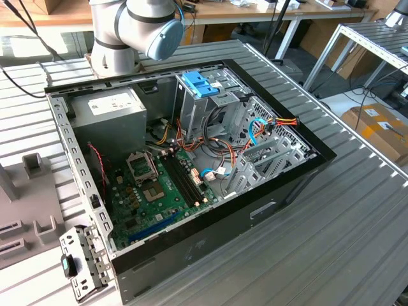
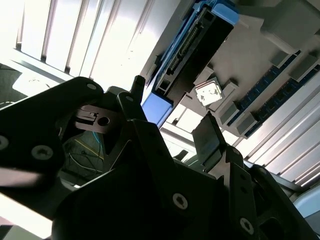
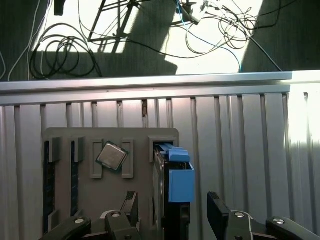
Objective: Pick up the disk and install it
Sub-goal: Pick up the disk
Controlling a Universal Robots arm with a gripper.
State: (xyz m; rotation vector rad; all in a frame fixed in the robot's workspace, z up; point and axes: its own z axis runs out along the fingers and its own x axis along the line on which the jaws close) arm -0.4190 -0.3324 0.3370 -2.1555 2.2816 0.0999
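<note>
Your end effector (image 3: 173, 207) hangs wide open near the disk (image 3: 178, 181), which stands on edge in a grey holder (image 3: 65, 137).

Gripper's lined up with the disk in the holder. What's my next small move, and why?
Likely ease straight toward the disk: the gripper is open, its fingertips flank the disk standing on edge in the grey holder, not yet touching.

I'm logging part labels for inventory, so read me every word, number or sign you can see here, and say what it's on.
Nothing is legible.
White sticker on the power-supply box: print too small to read.
Motherboard: markings too small.
Cardboard box: label too small.
Processor chip: surface blurred.
Edge of the disk, standing upright: no print legible.
</note>
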